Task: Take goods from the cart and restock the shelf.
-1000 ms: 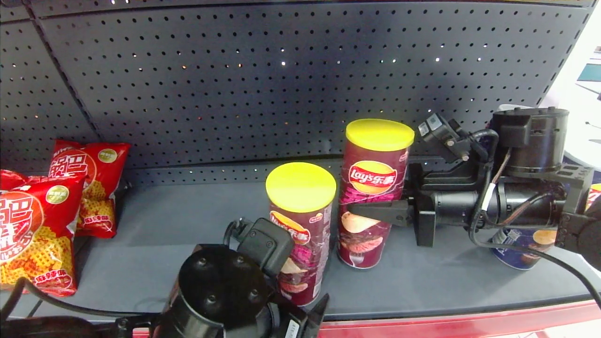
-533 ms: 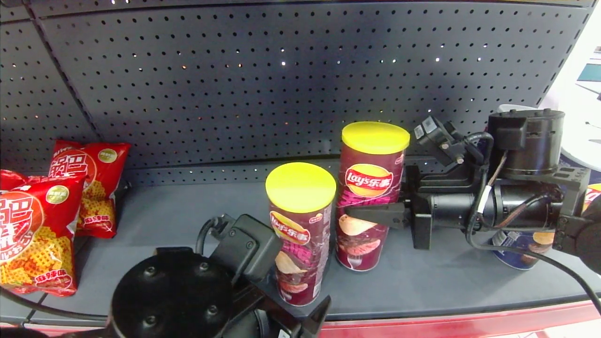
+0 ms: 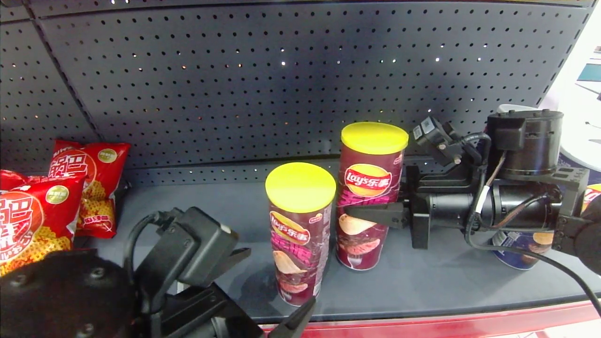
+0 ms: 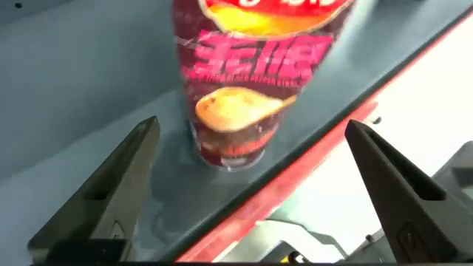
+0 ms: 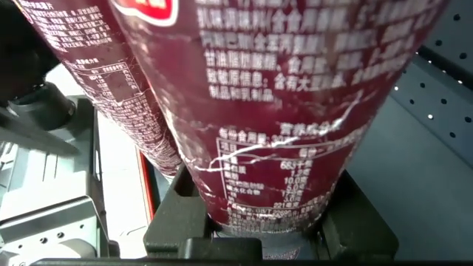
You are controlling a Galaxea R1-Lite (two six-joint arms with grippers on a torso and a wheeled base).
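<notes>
L end effector (image 4: 253, 124) backed off front can (image 4: 244, 74), apart, R end effector (image 3: 367, 209) clamps rear can (image 3: 372, 176), wrist-cam: small print (image 5: 295, 66)

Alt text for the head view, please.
Right gripper clamps the rear maroon chip can upright on the grey shelf; the left gripper, jaws open, sits near the front can. Red snack bags lie far left.

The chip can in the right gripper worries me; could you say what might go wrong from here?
The right gripper holds the rear chip can close beside the front chip can; a sideways nudge could tip the front one, which stands near the shelf edge.
The open left gripper sits near the front chip can and could clip it.
</notes>
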